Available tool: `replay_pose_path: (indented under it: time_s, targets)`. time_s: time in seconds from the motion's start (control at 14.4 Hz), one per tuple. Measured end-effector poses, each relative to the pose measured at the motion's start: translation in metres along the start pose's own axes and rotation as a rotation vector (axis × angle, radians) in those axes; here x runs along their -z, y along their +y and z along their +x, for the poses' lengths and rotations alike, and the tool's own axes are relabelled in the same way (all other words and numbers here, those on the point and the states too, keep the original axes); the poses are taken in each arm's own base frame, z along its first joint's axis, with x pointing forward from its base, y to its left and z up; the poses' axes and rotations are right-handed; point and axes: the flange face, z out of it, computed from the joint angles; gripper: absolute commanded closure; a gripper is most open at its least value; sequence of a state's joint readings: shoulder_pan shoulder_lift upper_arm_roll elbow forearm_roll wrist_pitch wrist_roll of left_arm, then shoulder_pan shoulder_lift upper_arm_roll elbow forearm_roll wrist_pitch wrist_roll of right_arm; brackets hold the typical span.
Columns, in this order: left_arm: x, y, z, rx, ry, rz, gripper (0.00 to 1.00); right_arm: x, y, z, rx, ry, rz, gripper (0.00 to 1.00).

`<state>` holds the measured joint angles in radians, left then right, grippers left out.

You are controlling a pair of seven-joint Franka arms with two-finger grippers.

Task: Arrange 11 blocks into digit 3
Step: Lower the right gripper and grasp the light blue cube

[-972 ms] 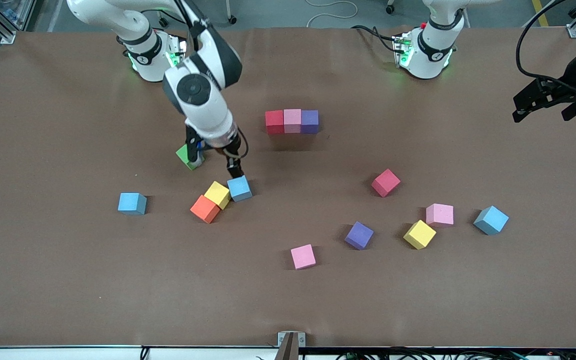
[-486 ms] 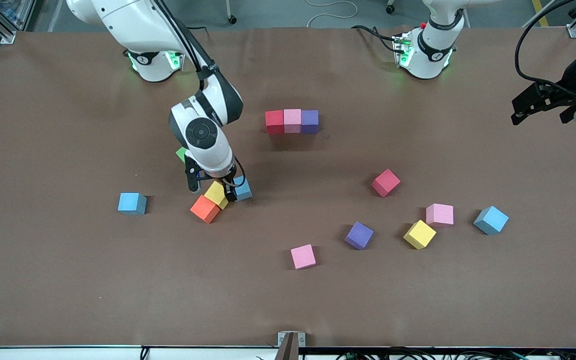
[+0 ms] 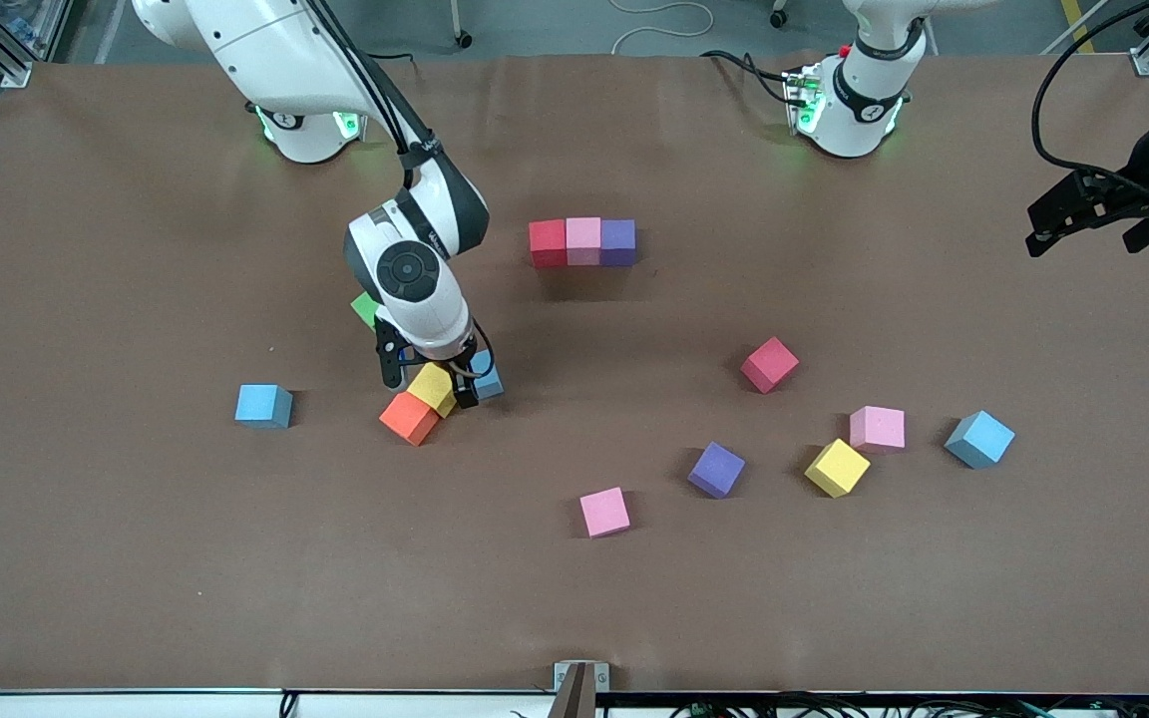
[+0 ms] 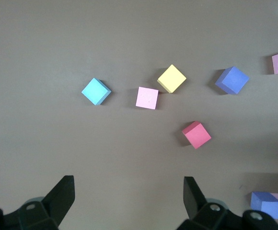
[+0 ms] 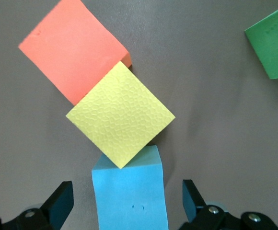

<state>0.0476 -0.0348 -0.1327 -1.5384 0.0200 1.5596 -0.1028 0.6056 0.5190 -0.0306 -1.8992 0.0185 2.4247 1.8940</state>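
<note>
Front view: right gripper [image 3: 430,387] low over yellow block [image 3: 432,387], jaws wide open, holding nothing; orange block [image 3: 408,417] and blue block [image 3: 484,379] touch the yellow one; started bar of red, pink, purple [image 3: 582,241] sits farther from the camera; left gripper [image 3: 1083,211] waits at its end of the worktop, open, empty. Left wrist view: scattered loose blocks [image 4: 147,97], and the started bar at the bottom-right edge. Right wrist view: yellow cube [image 5: 120,114] sits diagonal to the jaws; risk: closing on corners twists it or drags its neighbours.
</note>
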Motion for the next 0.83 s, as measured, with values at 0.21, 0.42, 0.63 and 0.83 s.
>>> replay_pose_path:
  time_s: [0.21, 0.42, 0.63, 0.83]
  targets:
    - [-0.003, -0.001, 0.003, 0.001, 0.002, -0.001, 0.0, -0.01, -0.001, -0.001, 0.002, 0.003, -0.007, 0.03]
    - [-0.006, -0.001, 0.005, 0.001, 0.001, -0.002, 0.0, -0.015, -0.002, -0.003, 0.006, 0.003, -0.007, 0.38]
    - [-0.007, -0.001, 0.006, 0.001, -0.002, -0.002, 0.0, -0.015, -0.003, -0.003, 0.057, 0.009, -0.003, 1.0]
    - [-0.008, -0.001, 0.006, 0.001, -0.002, -0.002, 0.0, -0.013, -0.004, -0.003, 0.114, 0.012, 0.002, 1.0]
